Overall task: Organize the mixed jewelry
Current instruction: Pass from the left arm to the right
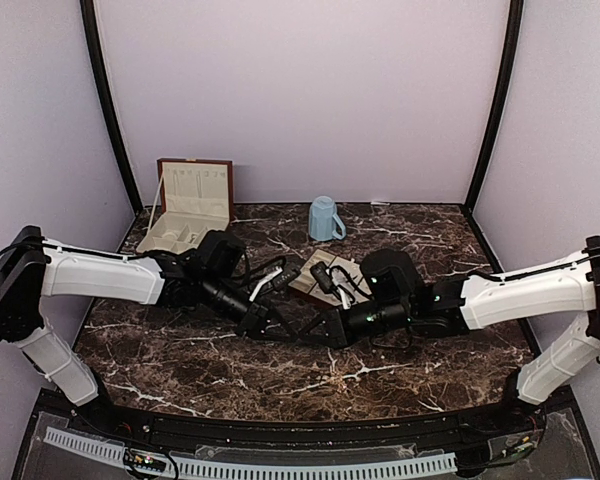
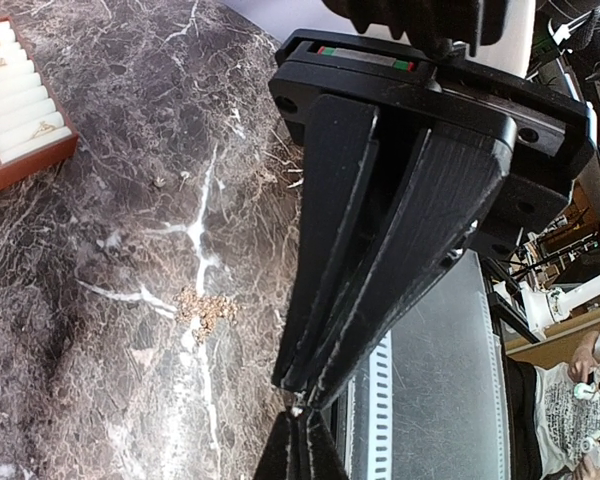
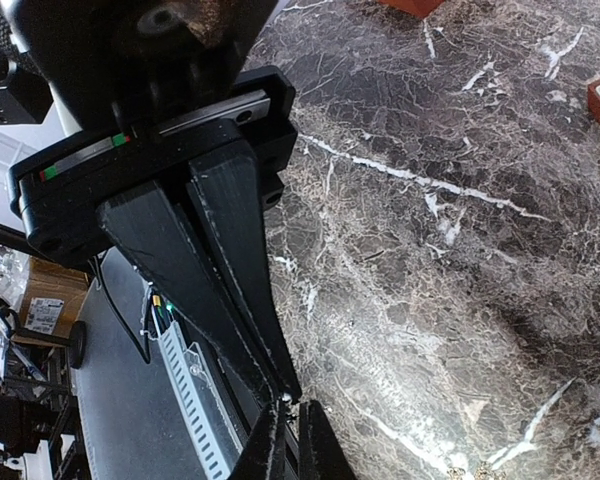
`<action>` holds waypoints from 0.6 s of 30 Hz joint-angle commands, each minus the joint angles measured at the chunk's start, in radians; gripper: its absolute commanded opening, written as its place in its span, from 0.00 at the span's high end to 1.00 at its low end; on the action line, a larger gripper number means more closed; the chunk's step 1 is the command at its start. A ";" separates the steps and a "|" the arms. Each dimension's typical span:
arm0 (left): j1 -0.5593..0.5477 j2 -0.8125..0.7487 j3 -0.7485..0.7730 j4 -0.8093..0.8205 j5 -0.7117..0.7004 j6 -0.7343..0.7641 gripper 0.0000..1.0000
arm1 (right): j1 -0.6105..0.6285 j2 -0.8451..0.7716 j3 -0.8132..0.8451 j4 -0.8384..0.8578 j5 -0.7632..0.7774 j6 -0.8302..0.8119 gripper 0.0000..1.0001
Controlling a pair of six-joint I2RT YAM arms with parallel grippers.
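A pale speck (image 2: 298,406) glints at the very fingertips. It is likely one piece of the jewelry (image 2: 42,128), though it is too small to tell its kind. I judge such a piece to be almost weightless, hard and smooth, so it will slip or flick away easily. It calls for a light pinch at the extreme tips, across its widest part, and no jerking.

The left gripper (image 2: 298,395) has its fingers (image 2: 330,250) pressed together down to the tips. The right gripper (image 3: 285,392) meets it tip to tip. Its own fingers (image 3: 230,260) are drawn together too, with no gap showing at the ends. The speck sits right where the two pairs of tips meet, and I cannot tell which pair pinches it. From the pose, this looks like a handover.

In the top view the meeting point lies on the near side of the tray (image 2: 30,167), toward the arm bases. It is over the table (image 1: 180,360), at a height I cannot tell. A few more glints of jewelry lie among the tray's cream rolls. The open box (image 1: 193,195) stands behind and left of the tray, and the mug (image 1: 325,218) stands behind it.
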 commanded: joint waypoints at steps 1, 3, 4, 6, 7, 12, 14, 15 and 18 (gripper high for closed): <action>0.002 -0.016 -0.013 0.027 -0.004 -0.008 1.00 | 0.009 0.019 0.023 0.050 -0.025 0.002 0.94; 0.001 -0.016 -0.018 0.034 -0.014 -0.017 1.00 | 0.009 0.020 0.018 0.061 -0.026 0.011 0.94; 0.001 -0.015 -0.019 0.038 -0.019 -0.024 1.00 | 0.010 0.018 0.016 0.064 -0.023 0.014 0.94; 0.005 -0.017 -0.023 0.046 -0.033 -0.037 1.00 | 0.009 0.011 0.008 0.069 -0.007 0.026 0.94; 0.007 -0.020 -0.031 0.053 -0.045 -0.044 1.00 | 0.009 0.002 0.001 0.073 0.009 0.036 0.94; 0.050 -0.049 -0.093 0.192 -0.058 -0.171 1.00 | 0.009 -0.070 -0.085 0.179 0.113 0.127 0.90; 0.062 -0.057 -0.120 0.266 -0.050 -0.231 1.00 | 0.011 -0.086 -0.126 0.256 0.145 0.177 0.89; 0.065 -0.058 -0.128 0.290 -0.047 -0.250 1.00 | 0.013 -0.088 -0.140 0.288 0.156 0.198 0.89; 0.074 -0.065 -0.159 0.372 -0.034 -0.322 1.00 | 0.033 -0.075 -0.153 0.347 0.191 0.239 0.87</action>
